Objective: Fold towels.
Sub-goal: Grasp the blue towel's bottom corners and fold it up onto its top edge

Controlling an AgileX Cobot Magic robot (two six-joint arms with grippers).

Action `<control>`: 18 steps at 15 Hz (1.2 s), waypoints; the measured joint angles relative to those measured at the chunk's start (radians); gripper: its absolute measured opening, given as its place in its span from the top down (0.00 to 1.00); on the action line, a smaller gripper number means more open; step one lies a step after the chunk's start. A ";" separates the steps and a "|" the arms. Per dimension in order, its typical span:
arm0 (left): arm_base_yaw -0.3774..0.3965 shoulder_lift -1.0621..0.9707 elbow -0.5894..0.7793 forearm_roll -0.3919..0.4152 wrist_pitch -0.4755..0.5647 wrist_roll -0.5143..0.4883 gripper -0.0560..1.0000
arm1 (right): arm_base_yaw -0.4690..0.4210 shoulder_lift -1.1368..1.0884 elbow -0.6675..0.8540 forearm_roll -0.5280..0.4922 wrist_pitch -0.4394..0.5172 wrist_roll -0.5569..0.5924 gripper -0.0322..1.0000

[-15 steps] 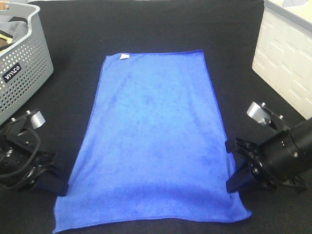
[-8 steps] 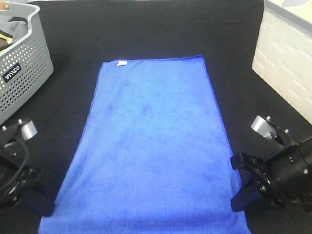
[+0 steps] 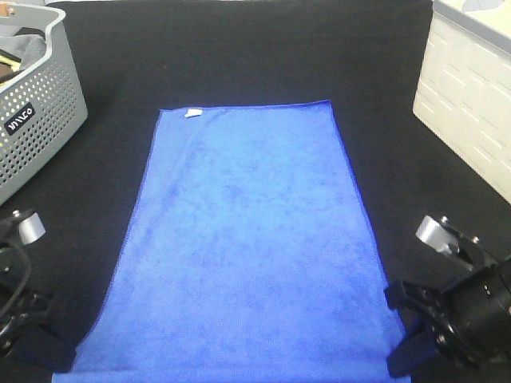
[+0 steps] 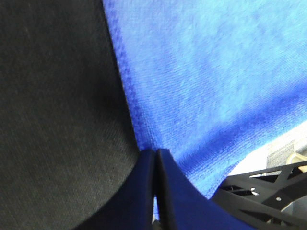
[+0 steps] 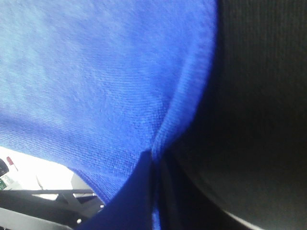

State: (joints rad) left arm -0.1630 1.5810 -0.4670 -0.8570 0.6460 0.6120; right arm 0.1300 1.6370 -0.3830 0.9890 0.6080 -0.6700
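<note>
A blue towel (image 3: pixel 243 247) lies flat and lengthwise on the black table, a small white tag (image 3: pixel 192 113) at its far left corner. My left gripper (image 3: pixel 57 357) is shut on the towel's near left edge at the bottom left of the high view. My right gripper (image 3: pixel 399 359) is shut on the near right edge at the bottom right. In the left wrist view the closed fingers (image 4: pixel 156 191) pinch the towel's hem (image 4: pixel 139 139). In the right wrist view the closed fingers (image 5: pixel 153 191) pinch the hem (image 5: pixel 168 124). The towel's near edge is cut off by the frame.
A grey perforated basket (image 3: pixel 36 112) holding cloth stands at the far left. A white bin (image 3: pixel 471 96) stands at the far right. Black tabletop (image 3: pixel 239 48) shows beyond the towel's far edge.
Both grippers have pulled the towel toward the near edge; its far edge and tag slid nearer, and its near edge left the frame. The grippers also moved apart and lower in view.
</note>
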 joint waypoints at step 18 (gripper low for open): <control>0.000 0.588 -1.186 0.299 0.005 -0.392 0.95 | 0.000 0.599 -1.417 -0.382 0.225 0.324 0.97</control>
State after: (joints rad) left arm -0.1630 2.1690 -1.6530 -0.5580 0.6510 0.2200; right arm 0.1300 2.2360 -1.8000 0.6070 0.8330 -0.3460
